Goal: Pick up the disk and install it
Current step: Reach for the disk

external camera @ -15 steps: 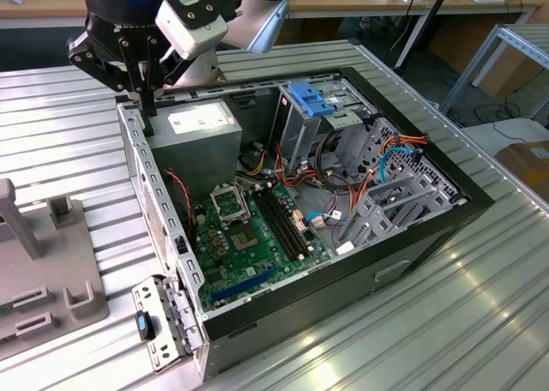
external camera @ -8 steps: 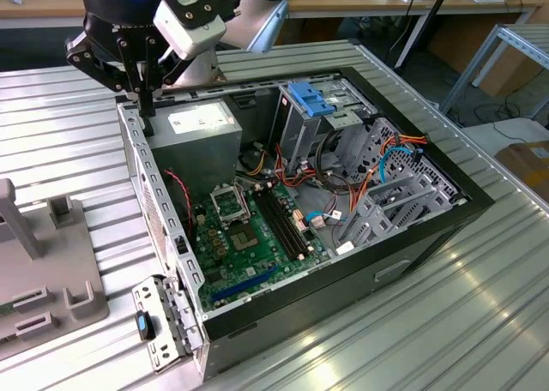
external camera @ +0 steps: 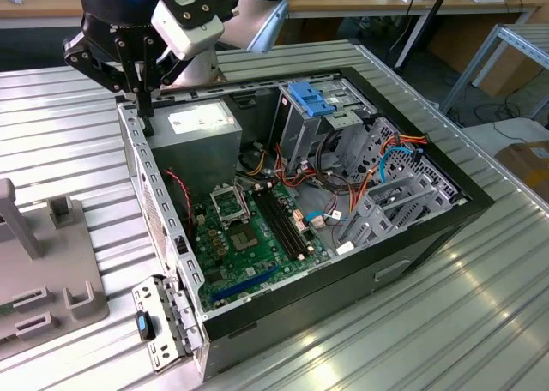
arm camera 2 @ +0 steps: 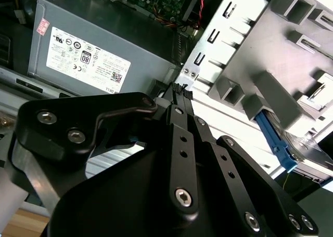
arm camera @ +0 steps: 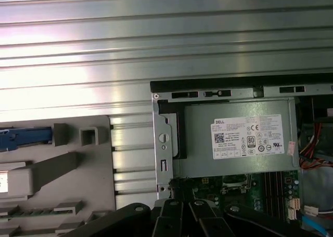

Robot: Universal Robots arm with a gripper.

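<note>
Gripper: black two-finger gripper (external camera: 146,112), up at the exterior view's far left, hanging over the far-left corner of the computer case (external camera: 386,275).
Grip: the fingers (arm camera 2: 179,130) are pressed together tip to tip in the second wrist view, and there is nothing between them. The hand is empty.
Nearest thing: the grey power supply (external camera: 202,134) with its white label sits right below the fingertips, by the case's metal edge. I can't tell whether they touch.
Disk: not picked up! The disk (arm camera 2: 281,148) lies on the grey fixture (external camera: 51,279). Its bright blue bracket runs along one side, with the grey body beside it.
Disk, first wrist view: the blue edge (arm camera: 23,137) shows on the side of the fixture away from the case, well apart from the gripper.
Fixture: a flat grey tray with raised blocks and slots, at the exterior view's left, just beside the case.
Case: open on top, with the green motherboard (external camera: 249,237) in the middle and bundles of red, orange and blue wires to the exterior view's right.
Drive bay: a blue caddy (external camera: 310,98) sits at the far side of the case, atop a metal cage.
Table: ribbed metal table (external camera: 429,339) carrying both case and fixture.
</note>
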